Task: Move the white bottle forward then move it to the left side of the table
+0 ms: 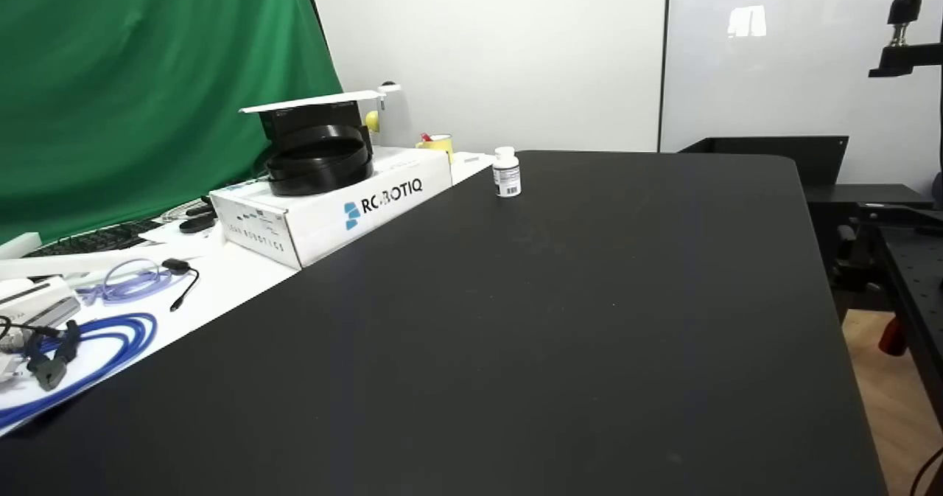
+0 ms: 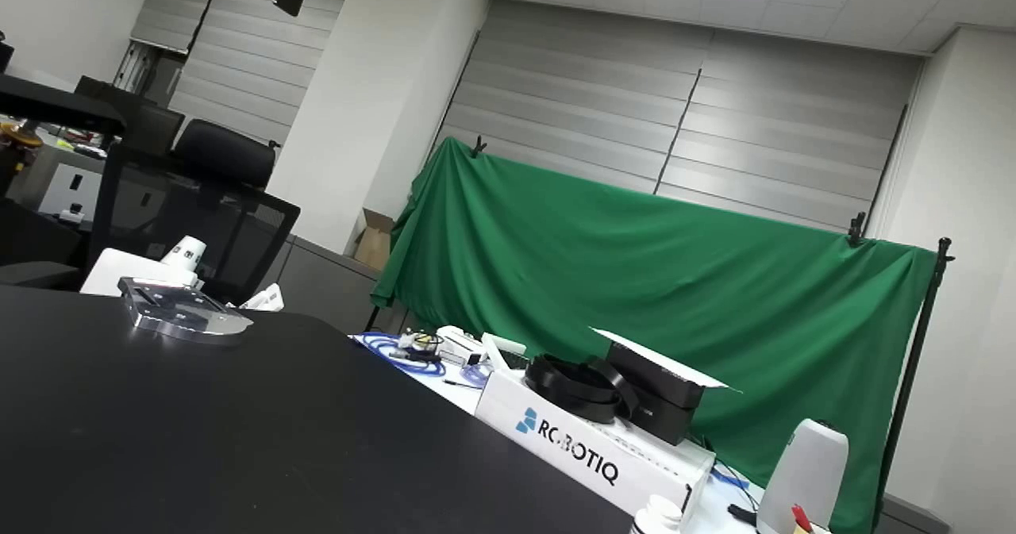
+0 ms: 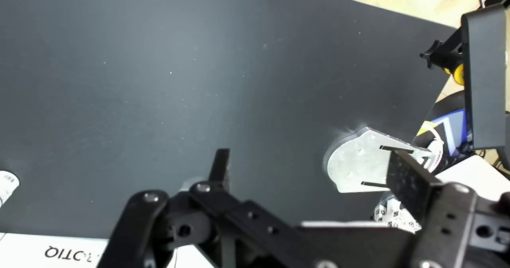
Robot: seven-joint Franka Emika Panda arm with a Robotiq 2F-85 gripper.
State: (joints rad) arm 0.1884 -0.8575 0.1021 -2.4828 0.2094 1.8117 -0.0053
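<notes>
The black two-fingered gripper [image 3: 310,160] is released, its fingers spread wide above the matte black table [image 3: 191,89]. In an exterior view, a long white cardboard box [image 1: 368,210] printed ROBOTIQ lies alongside the table; near the box's far end, the small white plastic bottle [image 1: 507,174] with a white screw cap stands upright on the table.

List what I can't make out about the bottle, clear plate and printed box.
White bottle: lower part cut off by the bottom edge in an exterior view.
Its label: print too small to read in an exterior view.
Clear plate: partly hidden behind the gripper, wrist view.
White printed box: partly hidden behind the gripper and cut off by the bottom edge, wrist view.
</notes>
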